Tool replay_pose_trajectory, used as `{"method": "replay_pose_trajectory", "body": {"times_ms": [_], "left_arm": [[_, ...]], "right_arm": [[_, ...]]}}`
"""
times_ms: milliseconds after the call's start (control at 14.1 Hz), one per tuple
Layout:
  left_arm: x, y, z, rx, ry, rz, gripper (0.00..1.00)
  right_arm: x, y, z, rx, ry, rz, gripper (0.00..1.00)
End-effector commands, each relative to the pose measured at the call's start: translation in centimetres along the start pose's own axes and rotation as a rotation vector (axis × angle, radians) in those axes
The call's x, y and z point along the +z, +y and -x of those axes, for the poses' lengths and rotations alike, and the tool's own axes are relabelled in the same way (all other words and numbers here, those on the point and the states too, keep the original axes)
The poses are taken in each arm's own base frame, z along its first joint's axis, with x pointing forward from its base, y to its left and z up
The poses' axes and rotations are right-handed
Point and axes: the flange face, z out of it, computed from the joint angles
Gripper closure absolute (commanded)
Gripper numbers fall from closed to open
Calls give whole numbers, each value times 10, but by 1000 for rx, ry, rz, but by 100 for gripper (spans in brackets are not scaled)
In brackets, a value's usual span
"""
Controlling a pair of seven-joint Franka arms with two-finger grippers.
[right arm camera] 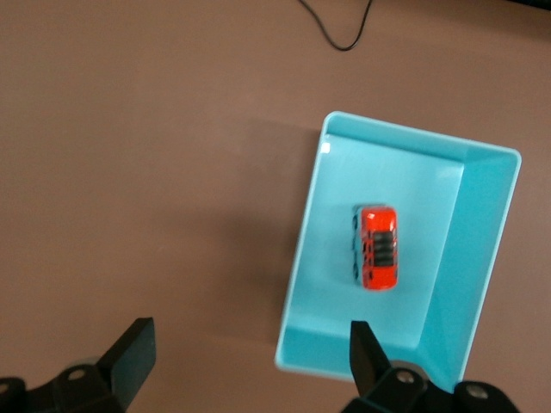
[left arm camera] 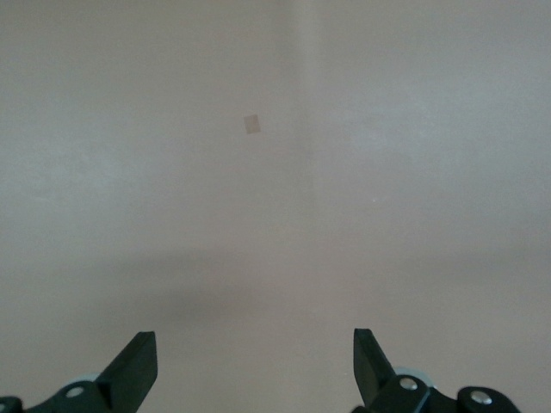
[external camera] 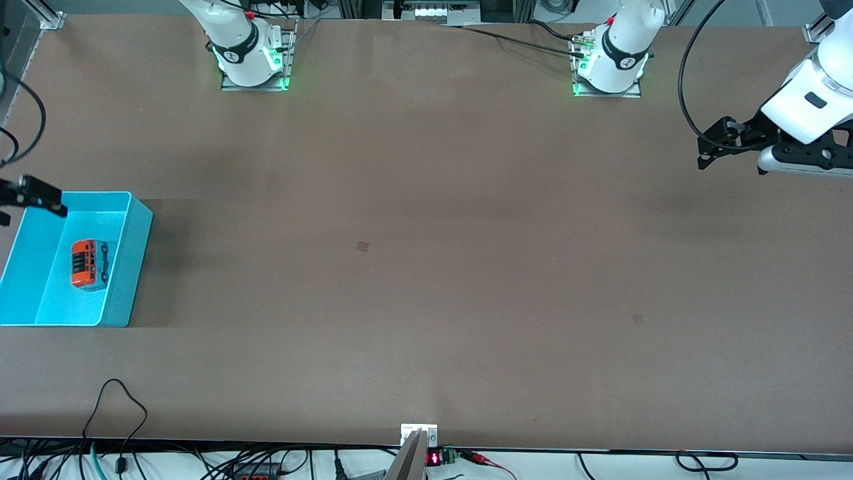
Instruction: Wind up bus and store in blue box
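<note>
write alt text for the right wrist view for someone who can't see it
Seen from above, a small orange bus rests inside the blue box on a brown table. The right gripper hovers over the box's edge with its fingers open and holding nothing. A black cable loops on the table beside the box.

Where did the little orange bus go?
The bus is sitting inside the blue box, at the right arm's end of the table, with the open right gripper up over the box's edge.
</note>
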Motion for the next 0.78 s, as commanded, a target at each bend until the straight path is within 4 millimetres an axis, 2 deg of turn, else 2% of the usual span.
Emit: {"method": "replay_pose_trajectory", "body": {"times_ms": [0, 142, 285, 711], "left_arm": [[-5, 0, -5, -11, 9, 17, 0], [-5, 2, -5, -11, 10, 18, 0], [-5, -2, -5, -18, 12, 17, 0], [-5, -1, -5, -17, 13, 17, 0]], "right_arm": [[-52, -48, -1, 19, -40, -6, 0], [-77, -67, 4, 76, -92, -23, 0], [-84, -92, 0, 38, -122, -27, 0], [-73, -99, 1, 43, -148, -35, 0]]}}
